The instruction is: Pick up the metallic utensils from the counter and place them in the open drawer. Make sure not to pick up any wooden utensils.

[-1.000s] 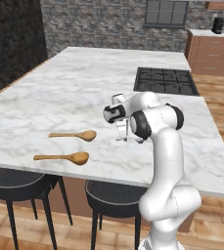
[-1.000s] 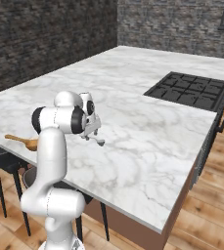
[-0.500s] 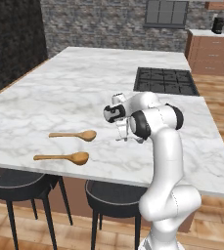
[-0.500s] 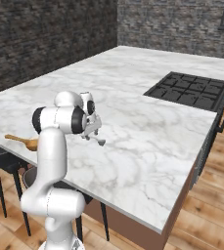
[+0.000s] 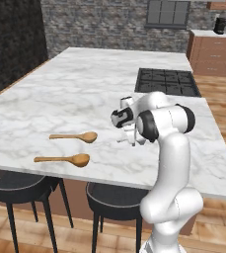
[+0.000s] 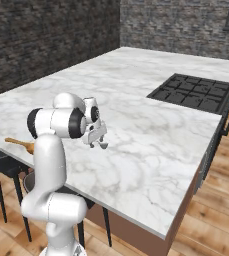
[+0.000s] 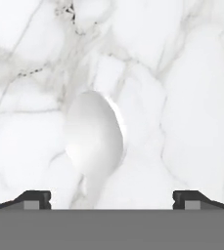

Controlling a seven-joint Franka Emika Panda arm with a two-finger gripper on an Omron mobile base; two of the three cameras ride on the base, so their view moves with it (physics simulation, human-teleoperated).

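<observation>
Jaws are held wide apart over a metallic spoon (image 7: 94, 139) lying on the desk (image 5: 75, 89); nothing is gripped, so pickup and drawer placement remain undone.

Arm folded at the elbow, wrist bent downward; pincer (image 5: 128, 142) points straight down, jaws spread wide, holding nothing.

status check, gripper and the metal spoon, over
Gripper open, empty, low over the counter. Metal spoon lying flat between the fingertips, not gripped. Wooden spoons off to the side, nothing in the way.
</observation>
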